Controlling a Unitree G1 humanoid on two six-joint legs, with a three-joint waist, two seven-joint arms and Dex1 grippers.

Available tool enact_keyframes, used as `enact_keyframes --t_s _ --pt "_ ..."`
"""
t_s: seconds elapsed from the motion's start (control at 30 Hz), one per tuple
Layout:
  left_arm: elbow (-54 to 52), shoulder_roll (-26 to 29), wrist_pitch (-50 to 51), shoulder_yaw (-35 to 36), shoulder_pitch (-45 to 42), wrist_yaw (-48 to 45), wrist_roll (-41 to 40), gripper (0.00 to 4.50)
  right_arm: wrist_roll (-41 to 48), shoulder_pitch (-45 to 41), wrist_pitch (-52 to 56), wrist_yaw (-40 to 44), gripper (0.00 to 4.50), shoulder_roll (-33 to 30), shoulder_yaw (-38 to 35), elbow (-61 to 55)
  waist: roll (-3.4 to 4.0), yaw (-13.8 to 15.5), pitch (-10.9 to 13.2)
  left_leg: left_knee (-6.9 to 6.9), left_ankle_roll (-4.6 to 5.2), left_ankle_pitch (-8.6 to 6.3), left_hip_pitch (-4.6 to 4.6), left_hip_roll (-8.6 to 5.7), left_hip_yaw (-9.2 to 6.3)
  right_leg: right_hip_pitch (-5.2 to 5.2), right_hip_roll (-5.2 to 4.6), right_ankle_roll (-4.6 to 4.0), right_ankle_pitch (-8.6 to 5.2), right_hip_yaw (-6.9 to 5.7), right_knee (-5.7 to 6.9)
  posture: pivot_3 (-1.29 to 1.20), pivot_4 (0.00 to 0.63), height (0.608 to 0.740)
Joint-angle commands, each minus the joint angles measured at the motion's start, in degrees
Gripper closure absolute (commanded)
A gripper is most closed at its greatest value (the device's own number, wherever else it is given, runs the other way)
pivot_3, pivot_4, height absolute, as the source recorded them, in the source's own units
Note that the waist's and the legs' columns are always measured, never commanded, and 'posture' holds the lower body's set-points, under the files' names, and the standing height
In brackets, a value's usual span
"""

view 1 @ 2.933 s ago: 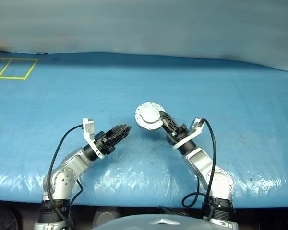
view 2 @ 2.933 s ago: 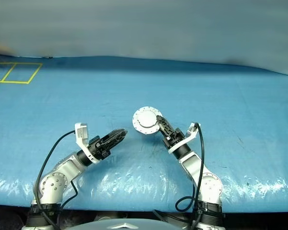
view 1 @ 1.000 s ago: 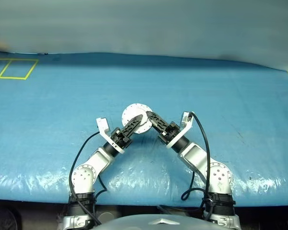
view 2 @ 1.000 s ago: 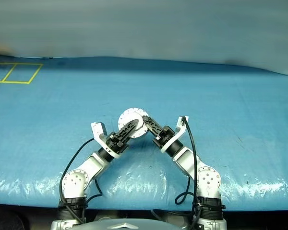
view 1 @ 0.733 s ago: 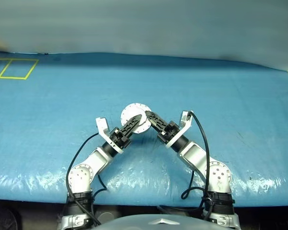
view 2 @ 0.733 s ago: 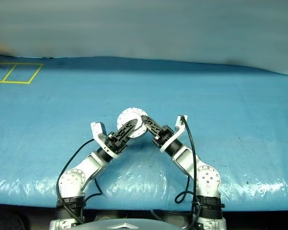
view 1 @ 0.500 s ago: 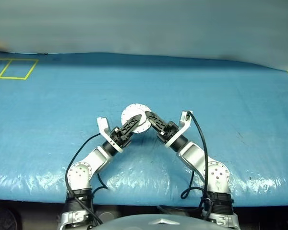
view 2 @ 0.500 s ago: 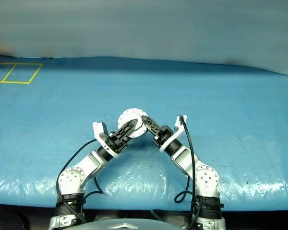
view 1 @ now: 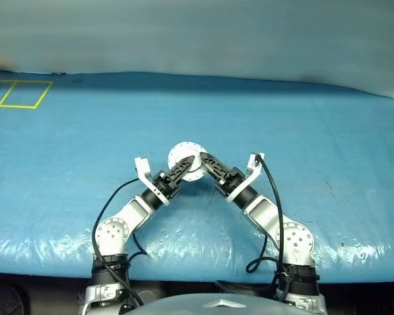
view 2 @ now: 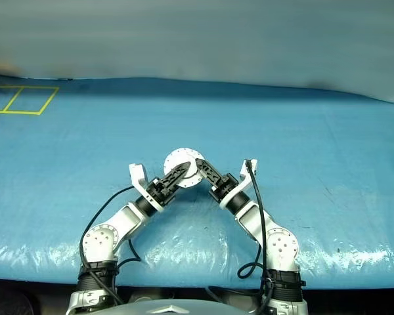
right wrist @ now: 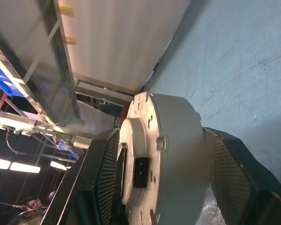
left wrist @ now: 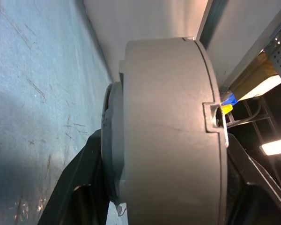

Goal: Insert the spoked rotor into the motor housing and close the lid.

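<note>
Between my two arms, lifted clear of the blue sheet (view 1: 302, 131), sits the motor housing (view 1: 182, 152), a round silver drum with a ring of small holes round its face. My left gripper (view 1: 186, 167) has it: in the left wrist view the drum stands edge-on with my black fingers (left wrist: 79, 187) partly spread and pressed against either side of it. My right gripper (view 1: 205, 161) comes in from the other side and straddles the same drum, but whether it has a real grip or only brackets it I cannot tell. A thin seam (left wrist: 203, 70) runs round the drum near one end, which I judge to be where the lid meets the cup; the inside is hidden from me, so I cannot say how well it is seated. To do this step well I would hold the drum steady with the left, press evenly and squarely across the seam instead of at one edge, and not let either side go until the other plainly has it, since a smooth round shell could roll out of a slack pinch. Around me the sheet lies wrinkled and glossy near the front edge, with yellow tape squares (view 1: 16, 94) far off to the left. Nothing stands near the drum; the one crowding I see is my own two grippers meeting close at one small part.
</note>
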Motion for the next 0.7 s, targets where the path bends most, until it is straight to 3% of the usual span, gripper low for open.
enact_keyframes --t_s 0.03,0.3,0.47,0.7 --pt "-0.97 1.30 -3.58 3.28 -1.88 0.34 0.82 1.90 0.88 -1.65 -0.21 0.61 1.61 0.50 0.28 -2.82 0.00 -0.08 0.00 0.00 0.00 0.00 0.01 0.00 0.00 0.00 0.01 0.00 0.00 0.00 0.00 0.00 0.150 0.740" --pt "-2.37 2.18 -10.52 6.88 -4.22 2.18 4.82 1.90 -2.17 -1.63 -1.87 -0.49 1.61 -0.23 -0.59 -3.40 -0.02 0.67 0.01 -0.02 0.00 0.00 -0.08 -0.12 -0.08 0.00 -0.09 0.08 0.09 -0.02 -0.05 0.00 0.150 0.740" --pt "2.01 4.59 -16.27 7.41 -5.27 5.44 13.87 1.90 -17.19 -0.40 -7.29 0.08 1.61 -5.78 2.85 -7.28 -0.02 0.85 0.01 -0.01 -0.03 0.01 -0.06 -0.13 -0.07 0.01 -0.09 0.16 0.09 -0.01 -0.04 0.00 0.150 0.740" --pt "4.72 3.73 -16.92 6.54 -4.66 7.68 18.81 1.90 -20.69 0.54 -7.87 0.13 1.61 -4.96 3.75 -7.44 -0.06 1.00 0.03 -0.04 -0.03 0.02 -0.06 -0.13 -0.08 -0.01 -0.09 0.16 0.15 -0.01 -0.04 0.00 0.150 0.740"
